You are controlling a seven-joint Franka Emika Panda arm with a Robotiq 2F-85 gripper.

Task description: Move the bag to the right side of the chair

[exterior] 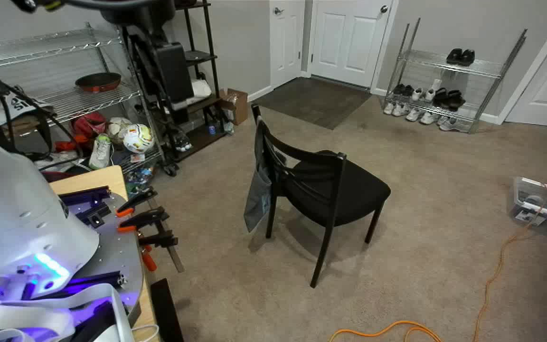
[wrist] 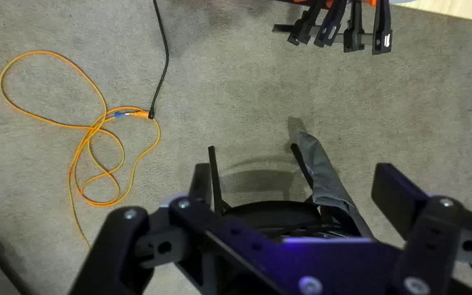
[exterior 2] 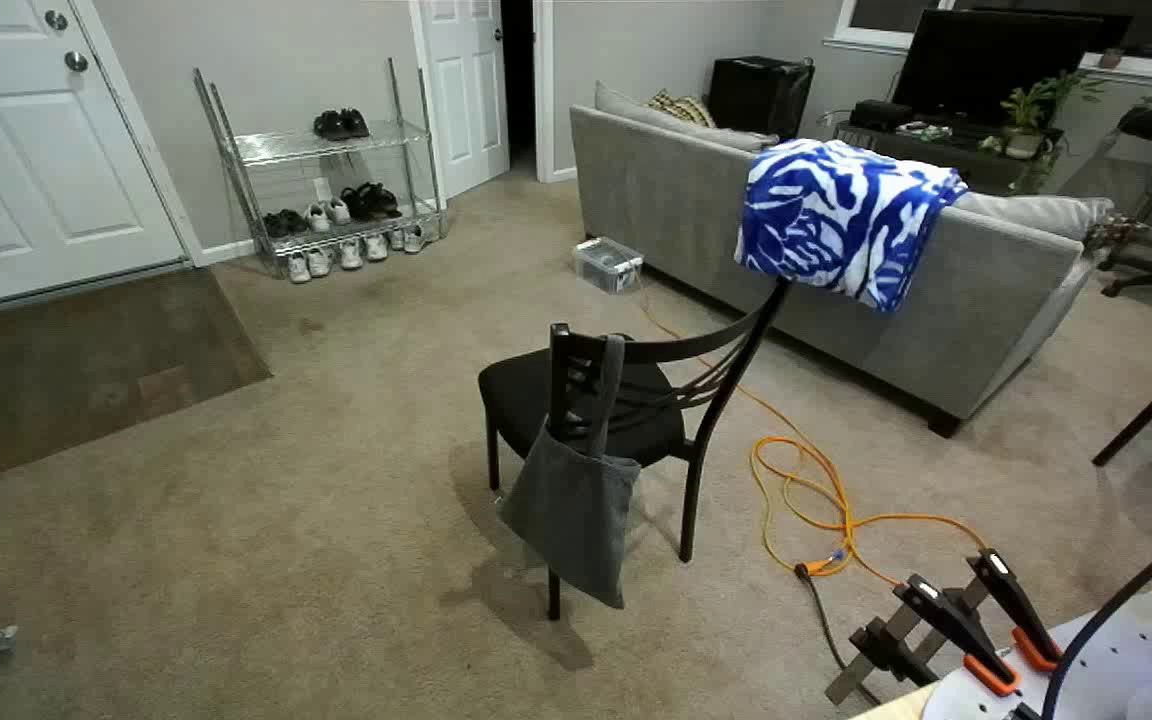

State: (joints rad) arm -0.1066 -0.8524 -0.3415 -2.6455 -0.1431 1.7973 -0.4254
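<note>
Carpet [exterior 2: 336,560] spreads past the clamped edge of the worktop [exterior: 100,179], out to a dark mat [exterior: 316,104] by the white door [exterior: 349,42]. Beyond that edge stands the black chair [exterior: 356,190], the bag [exterior 2: 576,510] hanging from one upper backrest corner. Clamps [exterior: 143,217] jut off the edge on the chair's side; an orange cord [wrist: 94,128] loops between edge and sofa [exterior 2: 976,320]. The gripper [wrist: 295,186] has its jaws spread wide.

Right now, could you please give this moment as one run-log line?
claw: open, apart from bag; bag: hanging from image-left end of chair backrest in both exterior views; move: not yet done
</note>
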